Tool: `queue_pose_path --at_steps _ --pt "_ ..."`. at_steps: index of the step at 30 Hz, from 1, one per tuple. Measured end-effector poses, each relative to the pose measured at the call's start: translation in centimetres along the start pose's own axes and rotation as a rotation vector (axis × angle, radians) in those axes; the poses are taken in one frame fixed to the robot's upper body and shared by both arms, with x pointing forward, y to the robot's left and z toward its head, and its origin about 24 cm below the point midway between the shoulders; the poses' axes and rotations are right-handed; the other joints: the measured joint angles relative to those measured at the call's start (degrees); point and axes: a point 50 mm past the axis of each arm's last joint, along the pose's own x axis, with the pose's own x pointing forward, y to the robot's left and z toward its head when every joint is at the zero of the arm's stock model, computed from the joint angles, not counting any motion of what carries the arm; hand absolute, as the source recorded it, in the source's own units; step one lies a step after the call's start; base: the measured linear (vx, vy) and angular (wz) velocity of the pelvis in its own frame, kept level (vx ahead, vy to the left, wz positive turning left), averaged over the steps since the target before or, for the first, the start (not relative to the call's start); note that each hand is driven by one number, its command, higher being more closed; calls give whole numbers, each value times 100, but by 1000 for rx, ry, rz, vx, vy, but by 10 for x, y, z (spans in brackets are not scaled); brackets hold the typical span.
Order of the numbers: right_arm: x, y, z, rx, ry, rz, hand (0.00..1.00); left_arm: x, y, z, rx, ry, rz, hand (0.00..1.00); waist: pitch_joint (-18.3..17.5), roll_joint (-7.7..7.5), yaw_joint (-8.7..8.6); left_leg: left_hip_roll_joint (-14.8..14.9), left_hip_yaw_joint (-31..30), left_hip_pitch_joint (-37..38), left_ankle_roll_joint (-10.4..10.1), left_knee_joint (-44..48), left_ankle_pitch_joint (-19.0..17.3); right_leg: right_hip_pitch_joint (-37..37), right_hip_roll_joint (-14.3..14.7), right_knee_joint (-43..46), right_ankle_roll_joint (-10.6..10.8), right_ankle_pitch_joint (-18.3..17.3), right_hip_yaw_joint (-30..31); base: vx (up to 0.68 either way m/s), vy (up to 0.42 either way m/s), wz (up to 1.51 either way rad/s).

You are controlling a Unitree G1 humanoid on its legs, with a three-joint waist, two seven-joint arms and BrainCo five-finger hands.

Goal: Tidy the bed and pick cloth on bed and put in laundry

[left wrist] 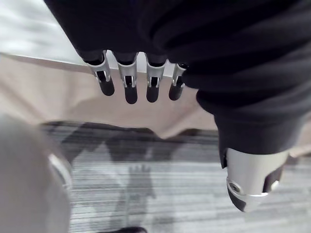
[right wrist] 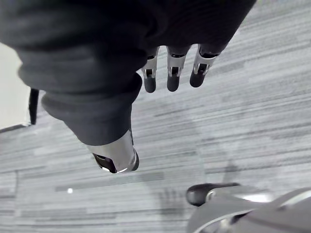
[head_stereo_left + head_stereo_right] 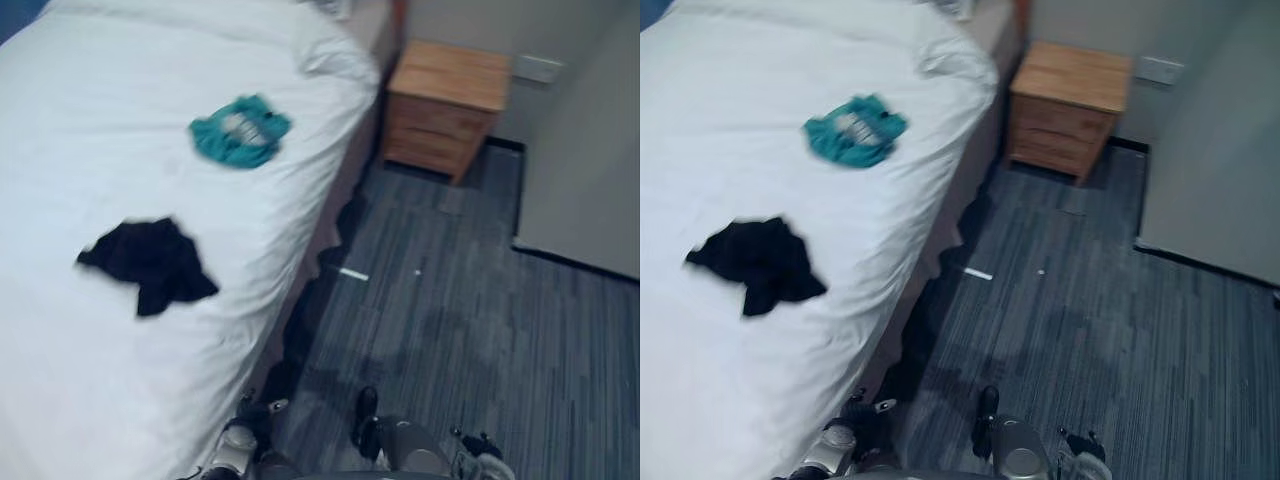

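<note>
From the head, black cloth (image 3: 150, 262) and teal cloth (image 3: 240, 131) lie apart on the white bed (image 3: 80, 120), untouched. Wrist views: left hand (image 1: 126, 82) hangs by the bed's side, right hand (image 2: 172, 75) over the floor (image 2: 252, 121), fingers straight, both holding nothing.

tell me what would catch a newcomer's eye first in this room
A crumpled black cloth lies on the white bed near its floor-side edge, and a teal cloth lies farther up toward the pillow end. A wooden nightstand stands on the grey striped floor beside the head of the bed. The left hand and right hand hang open and hold nothing.
</note>
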Motion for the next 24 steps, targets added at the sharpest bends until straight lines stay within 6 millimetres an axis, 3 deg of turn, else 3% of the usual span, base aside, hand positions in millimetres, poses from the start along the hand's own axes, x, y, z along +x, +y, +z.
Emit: queue_pose_path --at_steps 2,3,5,6,7,8,9,10,11,12,13,14,15,16,18,19,20,21,22,23,24 --pt "0 6 0 -49 3 18 0 1 3 7 -3 -32 19 0 48 -110 78 -240 -482 -214 -81 -1094 -55 272 57 -159 141 0 464 249 192 -173" --pt "0 8 0 -75 -3 26 0 1 4 9 -8 -47 35 0 10 -145 90 -328 -663 -216 -118 -2401 -20 393 58 -332 287 6 785 262 245 -168" --pt "1 7 1 -107 -14 28 0 0 3 9 -9 -51 42 0 -62 -66 97 -338 -679 -208 -198 -3624 139 404 63 -494 437 63 1091 182 214 -130" --pt "2 2 2 -118 -16 20 0 0 1 8 1 -49 35 0 -130 47 99 -386 -672 -178 -231 -4084 557 402 54 -536 516 93 1282 283 329 -115" --pt "1 2 -1 -119 -5 23 0 0 0 6 4 -41 31 0 -118 -72 136 -535 -585 -1 -173 -4181 765 470 -63 -521 651 46 1483 372 386 -79" --pt "0 2 -6 -120 4 27 0 1 5 3 21 -32 39 0 -171 -287 66 -792 -524 161 -89 -4384 719 473 -313 -438 846 -86 1509 387 367 -10" --pt "-4 1 -19 -127 38 28 0 1 4 6 37 -42 32 0 -144 -409 57 -1058 -536 296 136 -4463 531 431 -595 9 1034 -330 1408 299 272 29" --pt "-4 -1 -23 -136 52 24 0 1 2 6 47 -43 24 0 -135 -410 73 -1093 -520 376 214 -4465 478 341 -663 323 1117 -395 1369 255 273 11" --pt "-4 -5 -26 -142 65 17 0 0 1 2 51 -39 19 0 -120 -423 99 -1231 -558 647 318 -4679 411 3 -728 1311 1181 -438 1336 182 233 -26" --pt "-4 -5 -26 -145 62 18 0 -1 5 -3 50 -26 25 0 -120 -455 155 -1265 -588 863 336 -4828 403 -253 -774 1972 1186 -401 1263 218 274 -28" --pt "-6 1 -28 -142 67 32 0 0 13 -10 56 -10 40 0 -110 -570 146 -1336 -714 1151 393 -5012 367 -705 -938 3185 1198 -165 961 245 180 23" --pt "-8 6 -32 -136 75 43 0 1 19 -11 57 -4 51 0 -100 -715 38 -1301 -876 1361 460 -5018 296 -984 -1000 3831 1201 -385 695 342 75 54" --pt "-8 4 -34 -138 79 40 0 0 17 -12 53 0 47 0 -97 -721 24 -1243 -972 1404 427 -5010 232 -1076 -1011 3859 1107 -651 561 380 -78 82" --pt "-8 3 -32 -139 75 38 0 0 13 -12 40 6 37 0 -100 -652 -59 -1170 -1131 1407 406 -5024 149 -1242 -1003 3478 1030 -834 344 333 -134 71" --pt "-4 2 -20 -137 39 34 0 0 9 -12 37 11 28 0 16 -439 -204 -1008 -1213 1506 311 -5211 56 -1381 -927 1909 912 -636 53 365 -199 52" --pt "-3 2 -15 -135 29 32 0 0 11 -12 32 15 33 0 46 -379 -267 -981 -1246 1625 241 -5409 6 -1381 -964 639 928 -207 -101 512 -302 40" --pt "-3 1 -16 -132 32 30 0 1 14 -12 44 16 42 0 63 -425 -296 -1000 -1251 1795 104 -5560 -85 -1338 -1111 147 954 341 -294 470 -266 38" --pt "-2 -1 -17 -124 37 22 0 2 14 -11 60 17 41 0 113 -230 -307 -899 -1221 1934 46 -5621 -172 -1338 -1092 383 802 508 -508 513 -261 18" --pt "1 -11 -10 -120 18 -6 0 0 5 -13 69 26 16 0 76 127 -273 -627 -1088 2124 -41 -5646 -104 -1377 -909 666 640 221 -663 557 -198 -17" --pt "1 -14 -8 -113 13 -16 0 -1 3 -15 65 31 9 0 24 255 -269 -505 -784 2143 -336 -5375 105 -1352 -719 840 543 -30 -672 568 -209 -32" --pt "1 -14 -9 -102 14 -19 0 -2 0 -16 50 35 0 0 33 232 -264 -442 -676 2017 -406 -4772 138 -1193 -651 852 538 -162 -655 555 -233 -34"
